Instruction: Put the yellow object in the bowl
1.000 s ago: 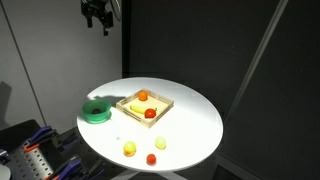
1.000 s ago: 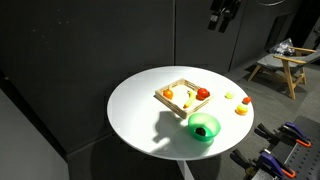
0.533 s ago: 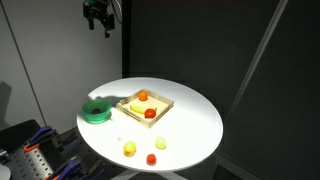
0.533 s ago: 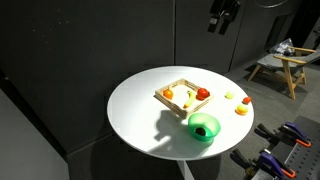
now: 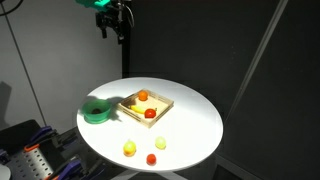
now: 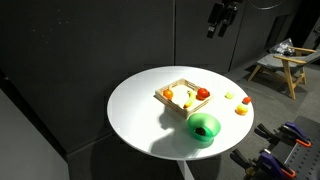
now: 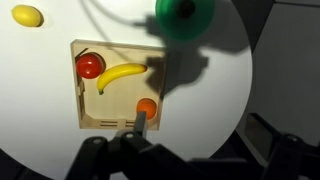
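Observation:
Two small yellow pieces (image 5: 129,148) (image 5: 160,143) lie on the white round table near its edge, beside a small red piece (image 5: 151,159). They also show in an exterior view (image 6: 228,96). I cannot tell which one is the yellow object. The wrist view shows one yellow piece (image 7: 27,16). The green bowl (image 5: 97,111) (image 6: 204,127) (image 7: 185,15) stands next to the wooden tray. My gripper (image 5: 110,24) (image 6: 221,18) (image 7: 200,128) hangs high above the table, open and empty.
The square wooden tray (image 5: 163,102) (image 6: 160,95) (image 7: 80,115) holds a red ball (image 7: 90,66), a banana (image 7: 120,75) and an orange piece (image 7: 147,108). Dark curtains stand behind the table. A wooden armchair (image 6: 280,62) stands to one side.
The gripper has shifted sideways high above the table. Nothing on the table has moved.

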Controlling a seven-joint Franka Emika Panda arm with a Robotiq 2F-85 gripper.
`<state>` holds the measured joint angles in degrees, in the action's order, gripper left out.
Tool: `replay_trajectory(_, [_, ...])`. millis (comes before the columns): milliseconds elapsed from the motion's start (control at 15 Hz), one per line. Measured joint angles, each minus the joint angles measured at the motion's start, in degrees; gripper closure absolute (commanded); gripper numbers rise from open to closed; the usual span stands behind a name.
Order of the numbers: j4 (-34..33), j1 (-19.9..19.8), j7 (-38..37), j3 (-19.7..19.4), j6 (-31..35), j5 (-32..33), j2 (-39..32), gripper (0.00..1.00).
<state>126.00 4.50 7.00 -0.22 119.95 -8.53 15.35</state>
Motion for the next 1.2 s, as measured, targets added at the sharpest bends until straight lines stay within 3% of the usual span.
replay_trajectory(1200, [-4.96, -6.81, -0.85, -2.80, 1.56, 7.52, -14.89, 0.00])
